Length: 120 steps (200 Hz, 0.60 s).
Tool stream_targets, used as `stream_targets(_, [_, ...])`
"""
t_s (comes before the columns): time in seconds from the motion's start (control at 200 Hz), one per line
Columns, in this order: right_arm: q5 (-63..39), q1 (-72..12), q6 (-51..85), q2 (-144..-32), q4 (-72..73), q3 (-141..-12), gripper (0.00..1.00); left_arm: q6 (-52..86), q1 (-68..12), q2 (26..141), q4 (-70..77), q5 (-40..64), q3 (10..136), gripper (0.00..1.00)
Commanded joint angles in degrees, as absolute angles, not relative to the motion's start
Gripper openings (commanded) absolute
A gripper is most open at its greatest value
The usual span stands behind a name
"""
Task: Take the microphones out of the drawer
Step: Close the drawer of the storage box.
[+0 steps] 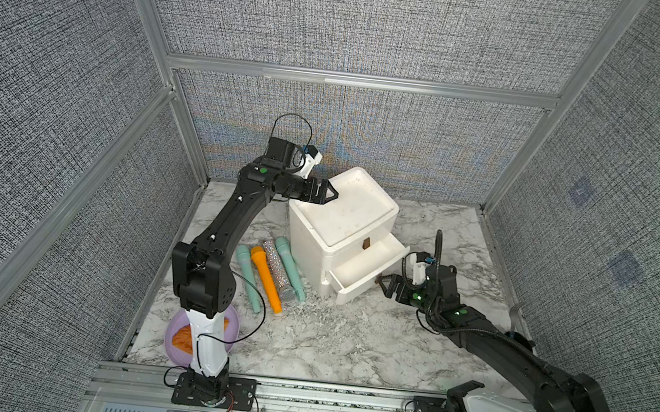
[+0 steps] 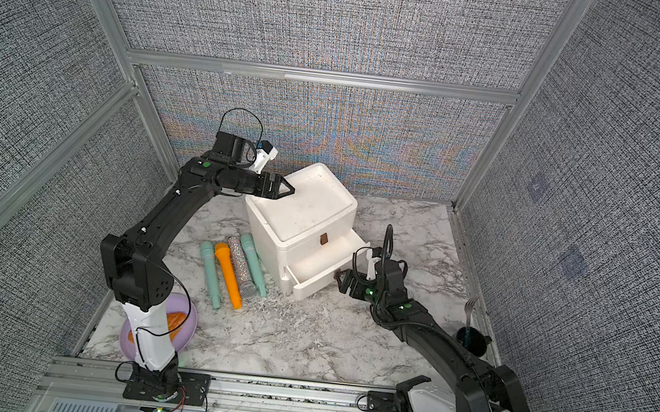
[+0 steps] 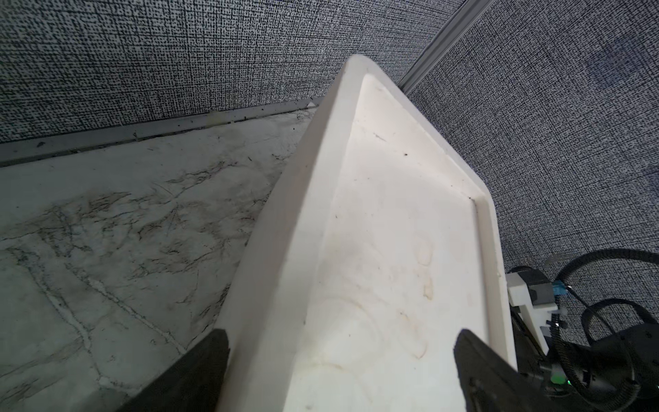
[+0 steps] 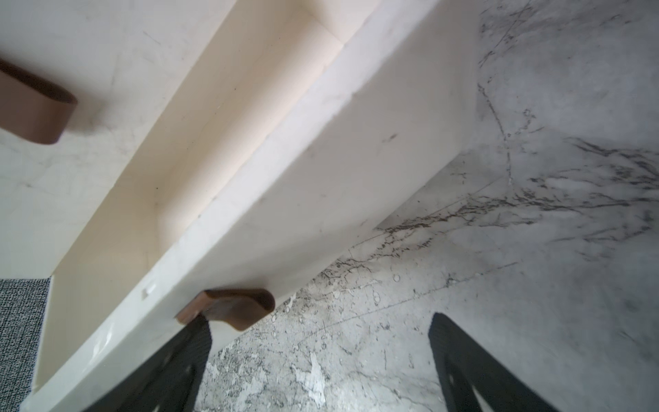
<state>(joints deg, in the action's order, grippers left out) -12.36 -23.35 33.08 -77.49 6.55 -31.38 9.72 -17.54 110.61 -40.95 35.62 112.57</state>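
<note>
Nearest, right fingers (image 1: pixel 386 290) wide open, empty, at the brown handle (image 1: pixel 379 279) of the open lower drawer (image 1: pixel 359 268), no microphone visible inside; four microphones (image 1: pixel 268 280) lying near-to-far on the counter (image 1: pixel 347 342) beside the cabinet (image 1: pixel 344 212); farthest, left fingers (image 1: pixel 327 193) open, empty, over its top.

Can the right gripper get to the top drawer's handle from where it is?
Probably yes. The right gripper is open, by the lower handle, and the top handle is bare. The pulled-out lower drawer lies between them, so the gripper would have to rise over its front.
</note>
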Motion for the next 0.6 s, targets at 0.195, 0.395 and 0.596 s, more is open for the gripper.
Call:
stream_targets(0.195, [-12.2,-26.4,36.1,-85.8,18.7,-36.0,0.98,11.0,-18.0,108.5,-39.5,38.6,110.2,1.0])
stream_targets(0.395, [-11.4,-28.3,37.6,-90.6,21.6,-38.3,0.98,11.0,-18.2,108.2,-39.3,38.9,110.2,1.0])
stream_targets(0.596, [-9.2,-29.6,39.7,-93.7,24.3,-39.5,0.98,11.1,-18.3,107.5,-39.2,38.9,109.9,1.0])
